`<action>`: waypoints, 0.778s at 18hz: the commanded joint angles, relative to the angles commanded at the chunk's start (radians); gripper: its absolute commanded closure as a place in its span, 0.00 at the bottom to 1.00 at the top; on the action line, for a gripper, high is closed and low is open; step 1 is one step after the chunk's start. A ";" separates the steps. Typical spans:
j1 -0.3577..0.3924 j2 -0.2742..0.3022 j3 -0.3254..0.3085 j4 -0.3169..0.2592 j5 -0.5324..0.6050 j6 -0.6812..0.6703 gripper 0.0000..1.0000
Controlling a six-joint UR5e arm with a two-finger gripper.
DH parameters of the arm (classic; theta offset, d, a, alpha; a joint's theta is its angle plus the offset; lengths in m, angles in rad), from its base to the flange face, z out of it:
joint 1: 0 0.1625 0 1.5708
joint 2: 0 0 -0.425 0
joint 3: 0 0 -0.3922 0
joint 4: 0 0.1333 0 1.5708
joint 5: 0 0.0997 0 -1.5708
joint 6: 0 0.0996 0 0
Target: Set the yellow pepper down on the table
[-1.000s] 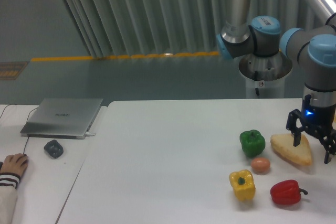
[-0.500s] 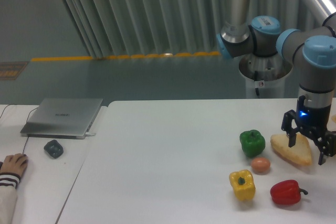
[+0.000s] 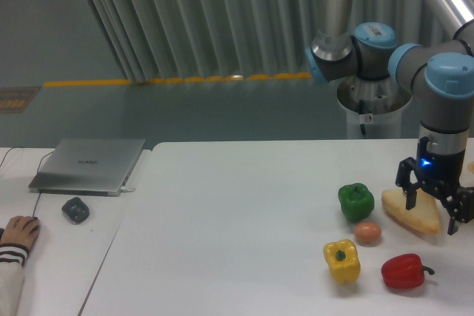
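We find the gripper (image 3: pixel 430 213) spread wide and empty above the bread slice (image 3: pixel 410 212). The yellow pepper (image 3: pixel 341 260) sits on the table (image 3: pixel 222 242), below-left of the claw. We judge it light, stiff, glossy and slippery; grasp across its lobed flanks.

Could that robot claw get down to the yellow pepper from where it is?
Probably yes. The yellow pepper sits uncovered on the table, with space above it. The gripper hangs open over the bread, nearby.
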 joint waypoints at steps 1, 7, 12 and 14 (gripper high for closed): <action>0.000 0.002 -0.002 0.000 -0.002 0.000 0.00; 0.000 0.008 -0.002 -0.002 -0.006 0.000 0.00; 0.003 0.009 0.000 -0.002 -0.006 0.000 0.00; 0.003 0.009 0.000 -0.002 -0.006 -0.002 0.00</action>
